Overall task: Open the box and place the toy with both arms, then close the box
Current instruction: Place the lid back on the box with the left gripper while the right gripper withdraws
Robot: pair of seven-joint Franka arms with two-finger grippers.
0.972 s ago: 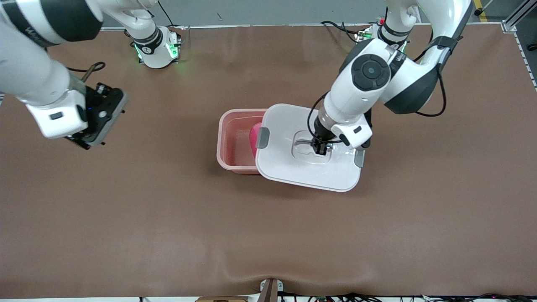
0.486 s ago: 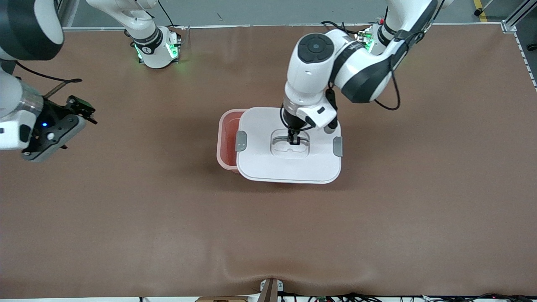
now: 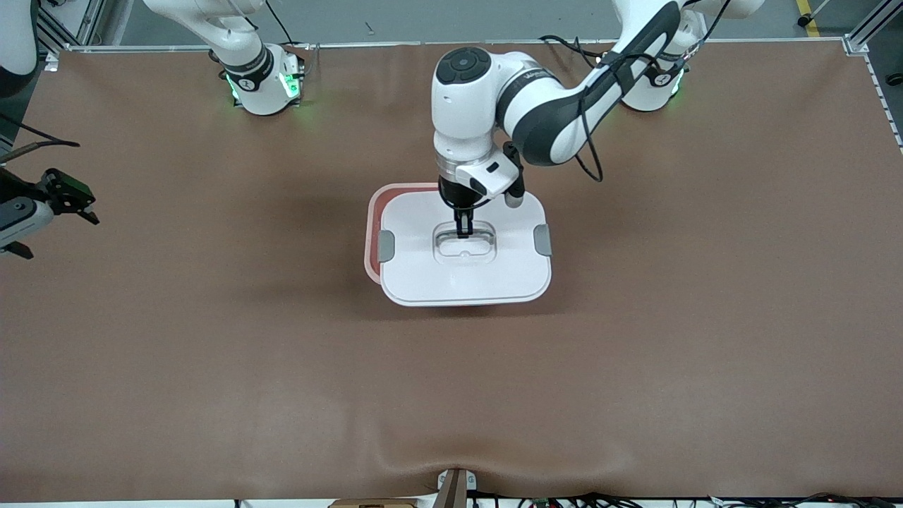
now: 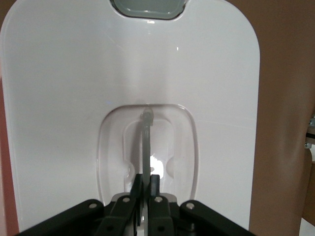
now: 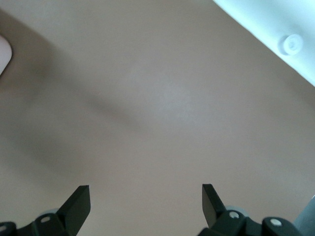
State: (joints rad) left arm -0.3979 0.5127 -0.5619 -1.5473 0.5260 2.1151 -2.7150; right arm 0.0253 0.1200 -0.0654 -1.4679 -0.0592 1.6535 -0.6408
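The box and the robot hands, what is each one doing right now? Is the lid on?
box: nearly covered; pink rim shows along the right arm's end and the edge farther from the front camera.
lid: held over the box, off-centre, not seated.
left gripper: shut on the lid's centre handle.
right gripper: open, holding nothing, waiting over bare table.

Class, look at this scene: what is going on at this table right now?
The left gripper is shut on the lid's clear centre handle and holds the white lid over the pink box, not quite lined up: a strip of the box's rim shows toward the right arm's end. The right gripper waits open over bare table at its own end.
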